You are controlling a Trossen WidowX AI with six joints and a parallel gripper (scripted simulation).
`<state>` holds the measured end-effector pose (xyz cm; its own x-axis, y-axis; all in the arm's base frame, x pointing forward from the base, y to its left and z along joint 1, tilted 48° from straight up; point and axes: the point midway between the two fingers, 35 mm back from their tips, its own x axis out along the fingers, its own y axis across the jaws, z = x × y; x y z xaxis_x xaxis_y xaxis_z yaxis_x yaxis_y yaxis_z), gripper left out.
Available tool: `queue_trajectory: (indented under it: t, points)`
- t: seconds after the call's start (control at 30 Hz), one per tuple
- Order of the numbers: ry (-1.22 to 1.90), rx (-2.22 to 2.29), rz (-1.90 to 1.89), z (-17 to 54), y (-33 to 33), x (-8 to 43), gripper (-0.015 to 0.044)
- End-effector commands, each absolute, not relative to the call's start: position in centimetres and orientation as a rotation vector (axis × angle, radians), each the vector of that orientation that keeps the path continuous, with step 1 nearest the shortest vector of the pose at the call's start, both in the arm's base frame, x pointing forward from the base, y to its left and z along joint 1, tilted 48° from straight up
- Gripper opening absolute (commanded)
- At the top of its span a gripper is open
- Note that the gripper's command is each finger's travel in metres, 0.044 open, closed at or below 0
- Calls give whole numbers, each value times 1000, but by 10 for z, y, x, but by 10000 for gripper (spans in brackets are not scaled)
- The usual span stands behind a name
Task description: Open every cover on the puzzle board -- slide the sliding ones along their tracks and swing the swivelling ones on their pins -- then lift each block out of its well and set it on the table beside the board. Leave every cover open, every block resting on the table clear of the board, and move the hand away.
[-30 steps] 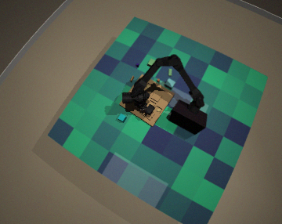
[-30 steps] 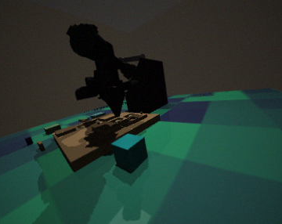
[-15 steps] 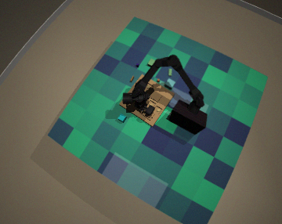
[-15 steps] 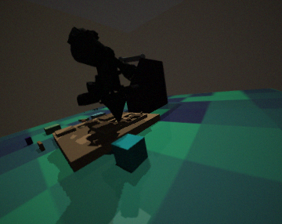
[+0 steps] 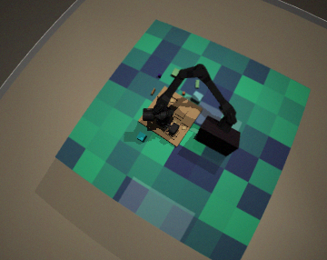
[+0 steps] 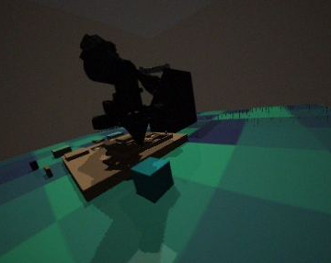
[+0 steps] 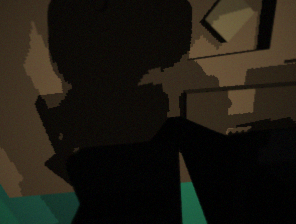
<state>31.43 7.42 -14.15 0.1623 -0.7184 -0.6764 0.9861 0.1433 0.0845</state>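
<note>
Puzzle board (image 5: 179,143) (image 6: 88,192) (image 7: 15,170) lies at the centre of the top frame on the worktop (image 5: 227,191) (image 6: 267,184) (image 7: 65,205), closed, empty fingers (image 6: 141,142) low over it; a teal block (image 5: 142,136) (image 6: 153,180) sits beside it.

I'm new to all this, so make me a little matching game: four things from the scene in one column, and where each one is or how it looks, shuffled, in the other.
Things
1. teal block
2. gripper
3. puzzle board
4. dark purple block

Places, colours or states
A. tan, flat on the checkered surface
B. smallish and dark, off the board
C. closed, fingertips down at the board
D. blue-green, beside the board

Right pairs
1-D; 2-C; 3-A; 4-B
</note>
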Motion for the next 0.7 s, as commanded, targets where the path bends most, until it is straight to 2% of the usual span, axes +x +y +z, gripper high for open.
queue_trajectory:
  t: [0.0,0.67]
  points:
    - [554,587,-1320,-143,75,318,0]
    - [553,588,-1320,-145,80,340,0]
